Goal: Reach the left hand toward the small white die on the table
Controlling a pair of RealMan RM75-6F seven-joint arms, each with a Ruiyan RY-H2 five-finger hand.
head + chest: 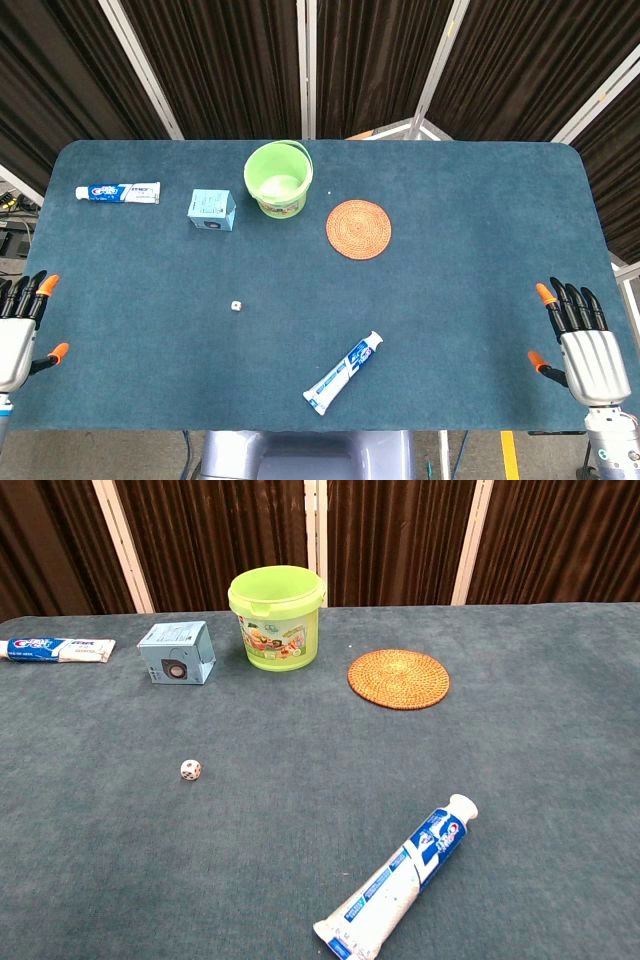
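The small white die (236, 306) lies on the blue table (450, 300), left of centre; the chest view shows the die (190, 770) with red and dark pips. My left hand (18, 335) rests at the table's near left edge, fingers apart, holding nothing, well to the left of the die. At the near right edge my right hand (582, 345) lies flat with fingers spread and nothing in it. Neither hand appears in the chest view.
A toothpaste tube (343, 373) lies near the front edge, right of the die. Farther back stand a green bucket (279, 179), a small blue box (212, 210), a round woven coaster (358, 229) and a second toothpaste (118, 192) tube at far left.
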